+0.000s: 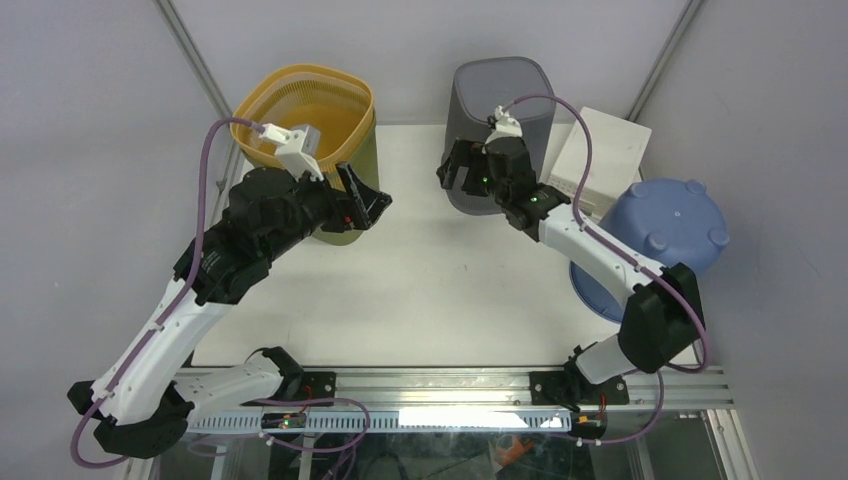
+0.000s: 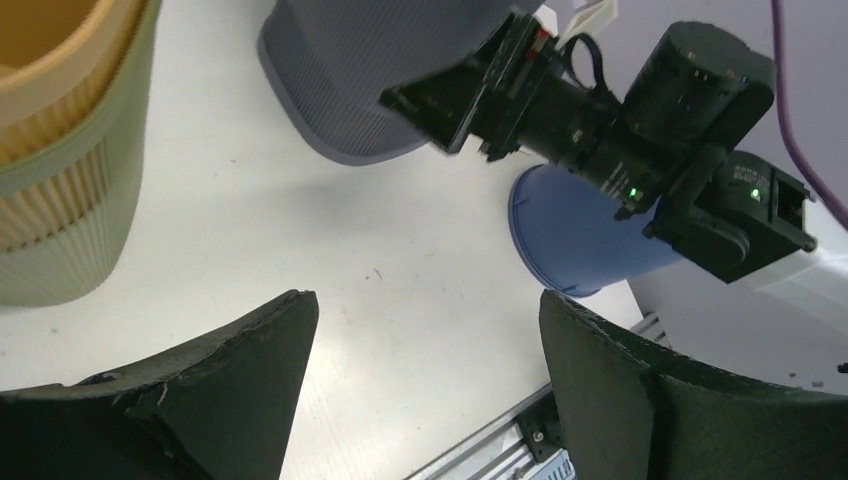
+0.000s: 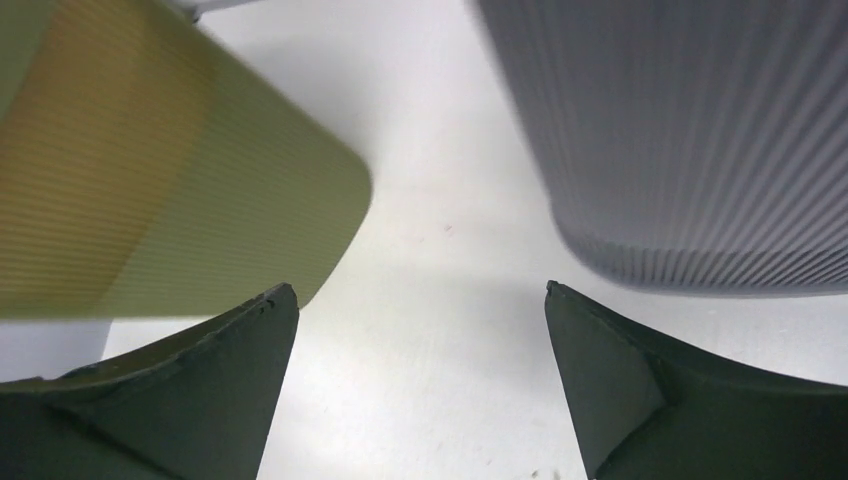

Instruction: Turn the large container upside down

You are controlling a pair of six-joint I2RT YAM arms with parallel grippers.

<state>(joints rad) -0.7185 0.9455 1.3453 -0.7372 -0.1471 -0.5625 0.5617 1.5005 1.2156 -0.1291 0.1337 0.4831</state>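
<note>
table: white, arms bolted at its near edge
yellow-and-green container: stands upright at the far left corner, open mouth up, yellow inside and green outside
grey container: ribbed, stands at the far edge right of the middle, well apart from the yellow-and-green one; cannot tell which end is up
blue container: at the right edge, bottom up, partly hidden behind the right arm
white box: far right corner, between the grey and blue containers
left gripper: jaws spread wide with nothing between them, just beside the near right side of the yellow-and-green container, pointing toward the middle of the table; its wrist view shows only bare table between the fingers
right gripper: jaws fully apart and empty, just beside the near left side of the grey container; bare table between its fingers in the wrist view
</note>
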